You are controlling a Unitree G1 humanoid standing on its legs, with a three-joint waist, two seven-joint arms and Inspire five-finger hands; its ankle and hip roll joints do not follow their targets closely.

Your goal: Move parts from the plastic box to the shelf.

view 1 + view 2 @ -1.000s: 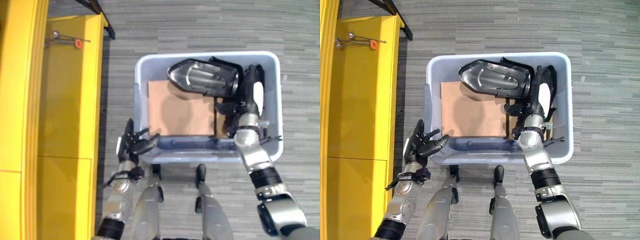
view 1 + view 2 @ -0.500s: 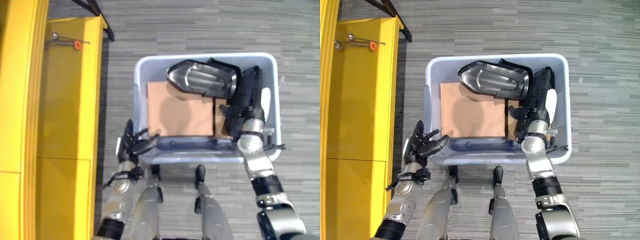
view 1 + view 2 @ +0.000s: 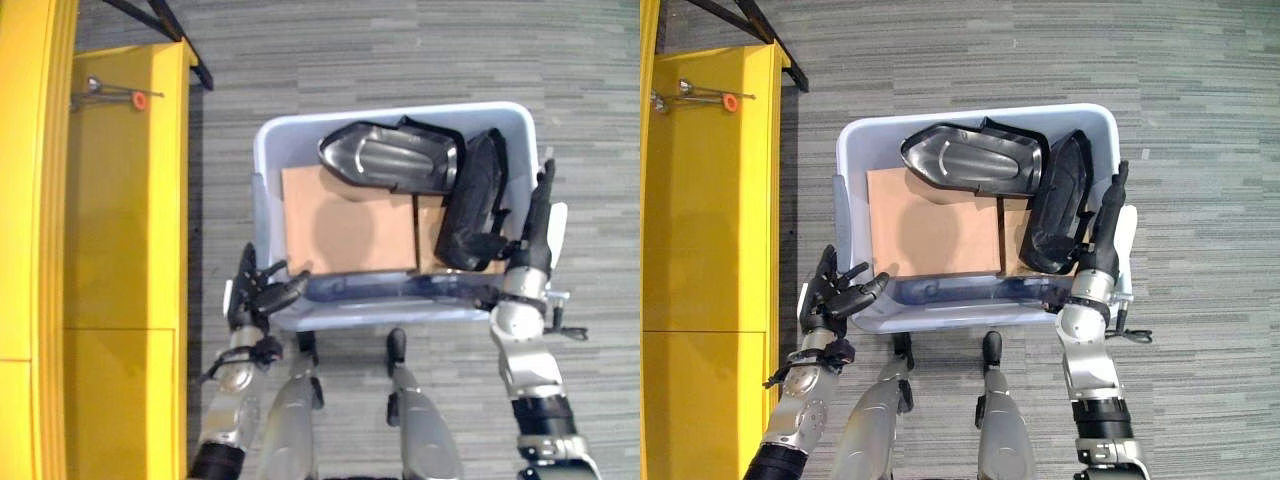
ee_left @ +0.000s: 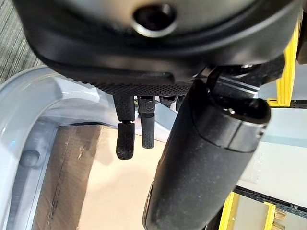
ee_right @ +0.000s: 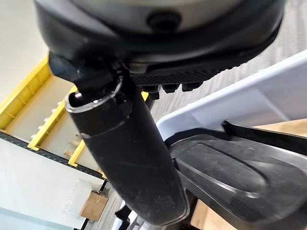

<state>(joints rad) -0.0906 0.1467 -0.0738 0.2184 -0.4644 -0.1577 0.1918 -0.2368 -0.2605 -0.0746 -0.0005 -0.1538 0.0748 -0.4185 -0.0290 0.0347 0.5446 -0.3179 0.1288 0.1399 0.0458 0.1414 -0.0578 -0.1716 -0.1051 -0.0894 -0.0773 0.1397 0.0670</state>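
Note:
The pale plastic box (image 3: 400, 108) stands on the floor in front of me, lined with brown cardboard (image 3: 345, 220). A broad black moulded part (image 3: 390, 158) lies along its far side. A narrower black part (image 3: 1058, 205) stands tilted at the right end. My right hand (image 3: 540, 215) is at the box's right wall beside that part, fingers straight and pointing away from me; the right wrist view has the part (image 5: 230, 167) past the thumb, with nothing between thumb and fingers. My left hand (image 3: 255, 295) is open, fingers spread, at the box's near left corner.
The yellow shelf (image 3: 120, 200) runs along the left side. A metal tool with a red tip (image 3: 110, 98) lies at its far end. A black bar (image 3: 170, 40) slants across the floor behind the shelf. Grey floor surrounds the box.
My right hand has drawn back from over the narrow part to the box's right wall, and that part now shows more of its hollow face. The camera has shifted slightly. The left hand keeps its place.

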